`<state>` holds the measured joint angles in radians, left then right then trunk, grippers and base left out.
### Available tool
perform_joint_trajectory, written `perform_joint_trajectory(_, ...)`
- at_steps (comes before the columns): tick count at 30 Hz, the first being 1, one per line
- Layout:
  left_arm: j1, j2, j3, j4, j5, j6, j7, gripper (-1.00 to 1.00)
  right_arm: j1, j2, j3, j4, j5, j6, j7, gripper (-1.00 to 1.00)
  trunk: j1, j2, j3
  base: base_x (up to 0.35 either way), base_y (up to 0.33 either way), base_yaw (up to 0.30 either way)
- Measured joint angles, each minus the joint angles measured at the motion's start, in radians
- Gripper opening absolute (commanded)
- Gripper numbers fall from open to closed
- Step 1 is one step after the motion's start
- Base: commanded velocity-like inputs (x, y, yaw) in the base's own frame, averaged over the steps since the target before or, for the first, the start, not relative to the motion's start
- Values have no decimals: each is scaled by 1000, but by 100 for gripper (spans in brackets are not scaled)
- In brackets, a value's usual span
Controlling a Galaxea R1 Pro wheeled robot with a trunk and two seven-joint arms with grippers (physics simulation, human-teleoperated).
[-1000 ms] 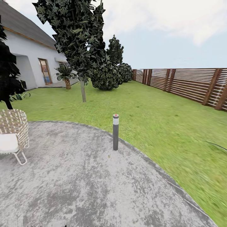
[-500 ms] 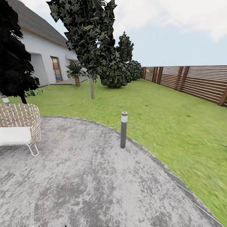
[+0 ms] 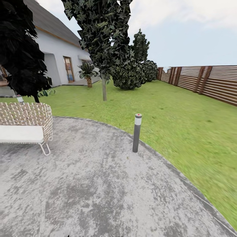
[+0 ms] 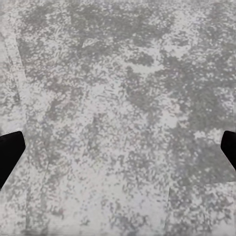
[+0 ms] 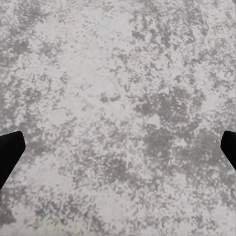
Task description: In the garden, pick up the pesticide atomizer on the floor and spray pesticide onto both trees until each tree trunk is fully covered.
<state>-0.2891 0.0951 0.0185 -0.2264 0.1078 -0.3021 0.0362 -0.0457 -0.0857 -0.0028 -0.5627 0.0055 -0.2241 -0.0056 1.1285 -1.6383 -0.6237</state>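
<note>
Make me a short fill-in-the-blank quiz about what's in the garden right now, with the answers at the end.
1. The grey bollard stands at the edge of the paving, next to the ____.
2. The wicker chair has a ____ seat cushion.
3. The slatted wooden fence runs along the ____ side of the head view.
4. In both wrist views, the left gripper and right gripper have their fingertips wide ____ over the paving.

Answers: lawn; white; right; apart
</note>
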Motion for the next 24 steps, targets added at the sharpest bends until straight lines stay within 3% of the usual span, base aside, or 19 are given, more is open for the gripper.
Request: perform_joint_trajectory(24, 0, 2, 1, 0, 0, 0, 2, 100, 0, 0, 0, 1, 0, -2, 0, 100, 92, -168, -106, 0, 0, 176)
